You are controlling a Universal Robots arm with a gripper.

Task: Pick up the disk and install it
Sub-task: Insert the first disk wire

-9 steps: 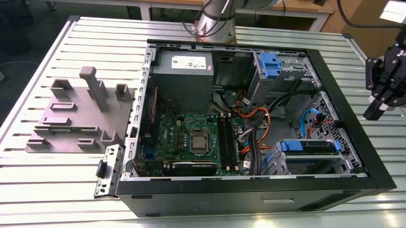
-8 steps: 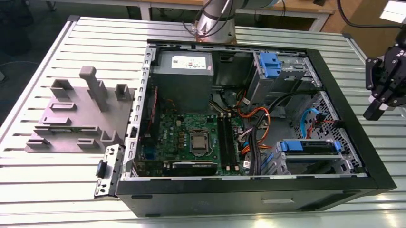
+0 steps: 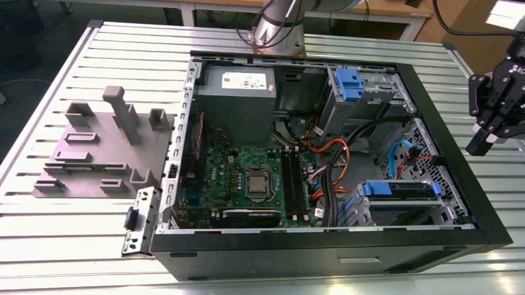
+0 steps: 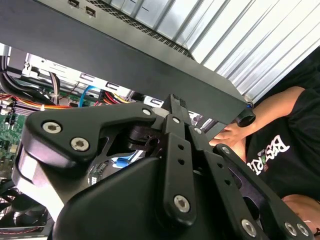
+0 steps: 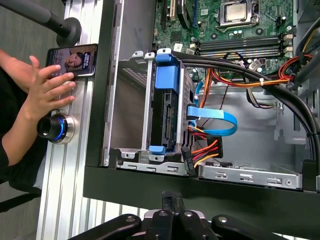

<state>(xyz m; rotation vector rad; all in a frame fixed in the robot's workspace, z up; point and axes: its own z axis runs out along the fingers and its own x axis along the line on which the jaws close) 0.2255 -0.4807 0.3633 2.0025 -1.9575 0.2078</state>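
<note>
We see the gripper (image 3: 481,146) hanging outside the computer case (image 3: 328,261), off the case's side at the exterior view's right and over the slatted metal table (image 3: 66,239). Its black fingers point down. In both wrist views (image 5: 172,199) (image 4: 174,101) the fingertips sit pressed together with nothing between them.

The case lies open on its side. Its black wall stands between the gripper and the inside. Within it we see the green circuit board (image 3: 246,178) near the middle and a grey metal box with a white sticker (image 3: 238,92) at the far side. A blue plastic latch (image 3: 348,83) sits in the far bay towards the exterior view's right. A thick black cable bundle (image 5: 280,95) and orange, red and yellow wires (image 5: 207,149) run beside the near drive cage, and a flat blue cable (image 5: 215,119) loops just next to it. A grey block with slots and posts (image 3: 90,157) stands on the table at the exterior view's left, close beside the case. In the first wrist view a person's hand (image 5: 47,90) rests over a phone (image 5: 75,59) near a round knob with a blue ring (image 5: 52,127).

The disk (image 3: 399,189) sits in the metal cage at the near corner of the case, towards the exterior view's right, well apart from the gripper. Its blue bracket frames a dark grey body (image 5: 167,112). We cannot make out its label.
</note>
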